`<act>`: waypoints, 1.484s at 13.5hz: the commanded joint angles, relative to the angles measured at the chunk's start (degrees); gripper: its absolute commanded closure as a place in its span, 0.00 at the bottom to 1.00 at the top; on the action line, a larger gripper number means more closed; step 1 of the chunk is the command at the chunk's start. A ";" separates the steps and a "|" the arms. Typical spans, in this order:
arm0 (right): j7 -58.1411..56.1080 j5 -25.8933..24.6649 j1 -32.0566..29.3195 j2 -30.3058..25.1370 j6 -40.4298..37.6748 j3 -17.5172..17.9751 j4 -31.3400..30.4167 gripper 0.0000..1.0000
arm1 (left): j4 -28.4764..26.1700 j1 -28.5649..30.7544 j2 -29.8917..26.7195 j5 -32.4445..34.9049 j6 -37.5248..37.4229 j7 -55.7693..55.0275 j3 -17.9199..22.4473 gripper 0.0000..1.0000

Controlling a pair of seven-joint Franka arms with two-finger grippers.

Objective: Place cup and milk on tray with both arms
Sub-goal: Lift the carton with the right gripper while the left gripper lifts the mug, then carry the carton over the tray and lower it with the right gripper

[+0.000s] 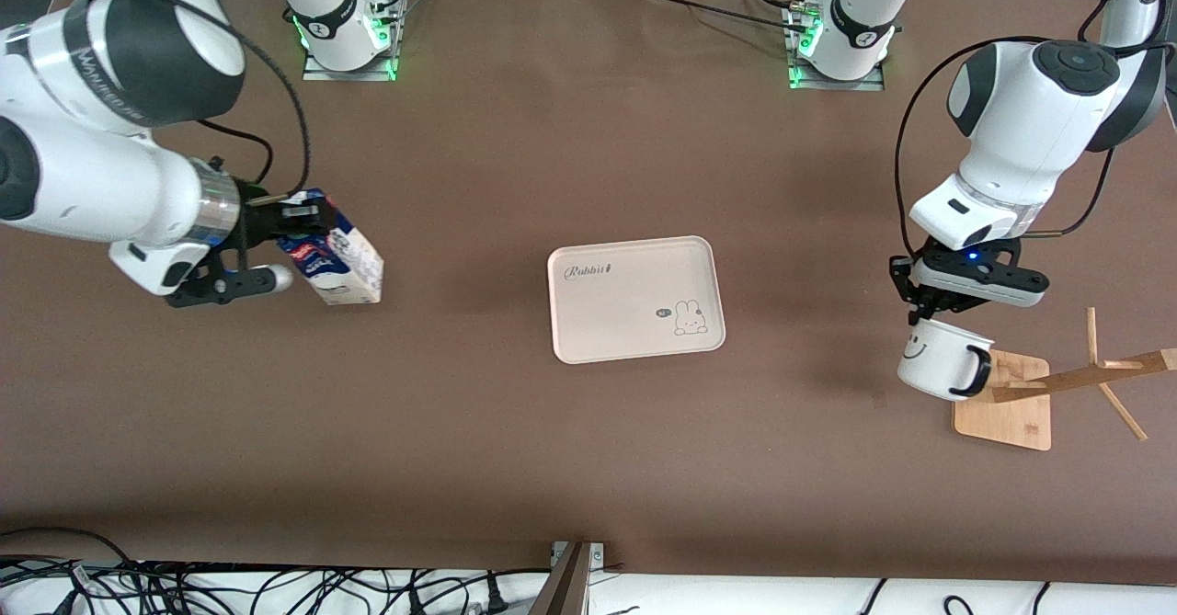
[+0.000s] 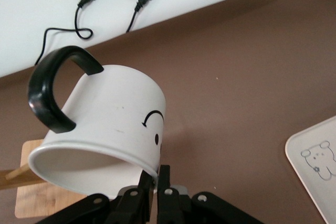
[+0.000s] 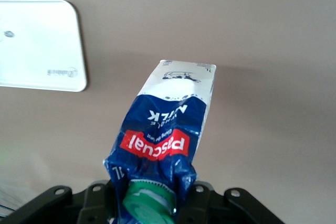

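You have the tray [image 1: 636, 299] empty at mid-surface, midway between the two loads, its long axis running from one arm's end toward the other, so each arm's carry runs inward along that axis. The left pincer [image 1: 922, 313] hangs toward the left arm's end, over the surface just beside the bamboo stand base [image 1: 1004, 404]; its jaws are closed on the rim wall of the cup [image 1: 942, 367], which hangs tilted, handle toward the stand. The right pincer [image 1: 287, 220] sits toward the right arm's end, clamped on the gable top of the milk [image 1: 342, 261]; the carton leans, its base pointing toward the tray. That base hangs clear of the surface. Neither load is nearer by much.
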 commanded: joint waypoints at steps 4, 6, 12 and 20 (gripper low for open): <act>9.02 2.20 8.79 1.27 5.14 -0.49 0.51 0.61 | 8.10 -0.70 0.22 -4.66 -24.22 -0.13 -0.47 1.00; 9.37 2.12 13.17 2.50 6.81 -0.58 0.51 0.61 | 10.65 -1.05 0.40 -5.65 -32.40 -0.13 -0.56 1.00; 20.43 2.12 21.62 6.72 17.17 -0.67 1.47 0.60 | 20.13 -0.97 5.04 -6.53 -53.15 -3.45 -0.38 1.00; 23.61 8.97 24.09 12.52 18.94 -0.49 4.11 0.60 | 23.58 -0.70 8.13 -6.88 -58.01 -7.68 -0.38 1.00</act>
